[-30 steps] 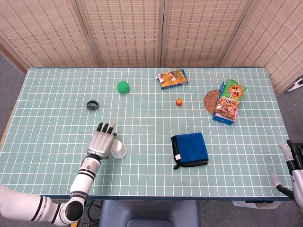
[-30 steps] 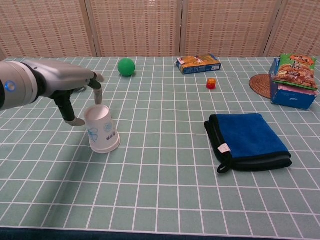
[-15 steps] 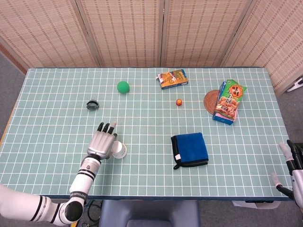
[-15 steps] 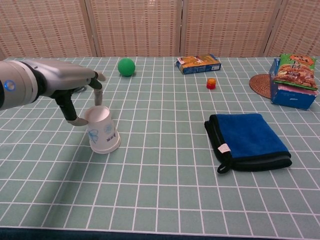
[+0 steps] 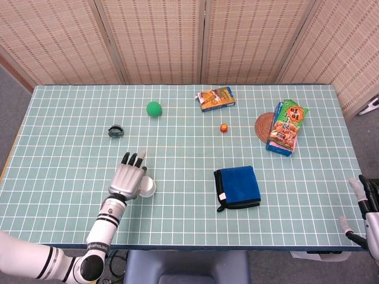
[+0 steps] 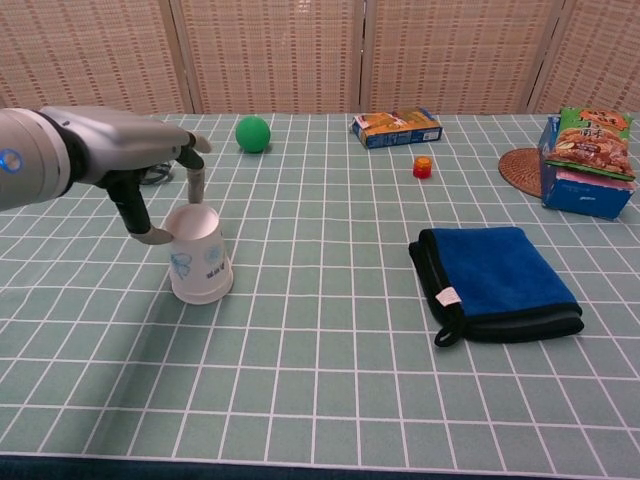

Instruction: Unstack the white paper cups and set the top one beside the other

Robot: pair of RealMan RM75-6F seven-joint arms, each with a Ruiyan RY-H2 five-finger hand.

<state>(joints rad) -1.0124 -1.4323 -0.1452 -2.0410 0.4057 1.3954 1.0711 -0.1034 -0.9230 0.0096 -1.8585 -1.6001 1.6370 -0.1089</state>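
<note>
Cups: white, stacked, upside down on the table, left front area; blue print on the side. Left hand: at the left of the stack, thumb and a finger touching its top edge on either side, pinching it. Right hand: at the table's right front edge, fingers apart, holding nothing. Blue cloth: folded, right of the cups, well apart. Green ball, snack box, orange cap: far side. Black ring: behind the left hand. Snack bag: far right, beside a woven mat.
</note>
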